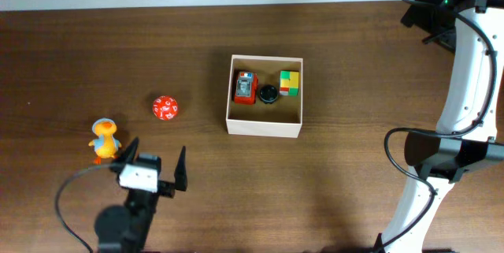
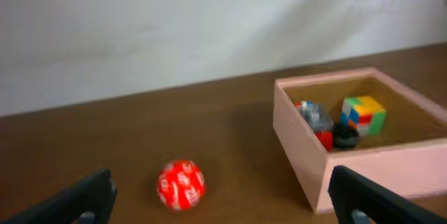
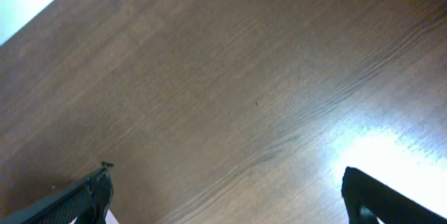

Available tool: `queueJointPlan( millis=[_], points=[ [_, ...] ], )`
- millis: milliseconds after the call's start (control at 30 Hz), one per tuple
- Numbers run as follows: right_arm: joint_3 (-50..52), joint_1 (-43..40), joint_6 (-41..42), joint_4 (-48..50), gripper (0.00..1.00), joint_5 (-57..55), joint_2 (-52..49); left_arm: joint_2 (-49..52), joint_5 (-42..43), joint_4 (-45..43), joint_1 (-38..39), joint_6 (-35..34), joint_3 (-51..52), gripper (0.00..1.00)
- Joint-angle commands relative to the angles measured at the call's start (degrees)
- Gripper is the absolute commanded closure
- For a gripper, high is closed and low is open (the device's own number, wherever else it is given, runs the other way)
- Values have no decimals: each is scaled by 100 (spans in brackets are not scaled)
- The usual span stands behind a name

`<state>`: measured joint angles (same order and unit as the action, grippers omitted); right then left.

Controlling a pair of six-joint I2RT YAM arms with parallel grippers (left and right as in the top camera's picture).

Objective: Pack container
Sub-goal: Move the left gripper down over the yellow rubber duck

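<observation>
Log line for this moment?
container: three toys inside | red ball, duck: outside | left pincer: open, empty | right pincer: open, empty

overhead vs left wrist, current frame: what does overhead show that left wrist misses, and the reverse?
Overhead only: the orange and yellow duck toy beside the left gripper, and the white right arm.
Left wrist only: no extra object, just a low side-on look at the outer walls of the square cream-walled container.
Both: that container, holding a red and grey toy, a black round piece and a multicoloured cube; the red many-sided ball with white marks outside it; and the left gripper's spread fingers.
</observation>
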<state>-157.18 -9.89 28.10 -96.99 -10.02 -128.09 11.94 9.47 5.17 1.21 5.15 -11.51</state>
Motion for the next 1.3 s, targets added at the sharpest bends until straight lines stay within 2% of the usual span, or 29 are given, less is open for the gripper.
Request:
queueJointPlan(
  millis=[0,267,400,533,767,867,900,1000,1033,1133,1267],
  points=[
    [-15,-26,26,-33,1,-7,120,1416,-66,323,11,57,-1423,1],
    [-15,-26,26,-33,1,-7,120,4706,-15,2457,13,52,-4712,1],
    [-15,-26,26,-33,1,-7,120,5914,437,3753,11,52,-5930,1],
    [-15,-26,26,-33,1,-7,120,6387,1043,3751,11,52,-5969,1],
    [-15,-26,26,-33,1,-7,120,6975,1366,3729,11,55,-5969,1],
    [-15,-26,26,-33,1,-7,120,6970,874,3746,11,-127,-5969,1],
    [-15,-26,26,-33,1,-7,120,6970,66,3853,-4,-885,-5969,1],
    [-15,-26,26,-33,1,-7,120,6972,-1528,4419,-210,-2468,-5969,1],
    [-15,-26,26,-33,1,-7,120,6970,-1784,4629,-350,-2800,-5969,1],
    [-15,-26,26,-33,1,-7,120,6972,-1838,5007,-791,-3047,-5969,1],
    [-15,-26,26,-33,1,-7,120,6972,-1860,5292,-1408,-3042,-5967,1]
  ],
)
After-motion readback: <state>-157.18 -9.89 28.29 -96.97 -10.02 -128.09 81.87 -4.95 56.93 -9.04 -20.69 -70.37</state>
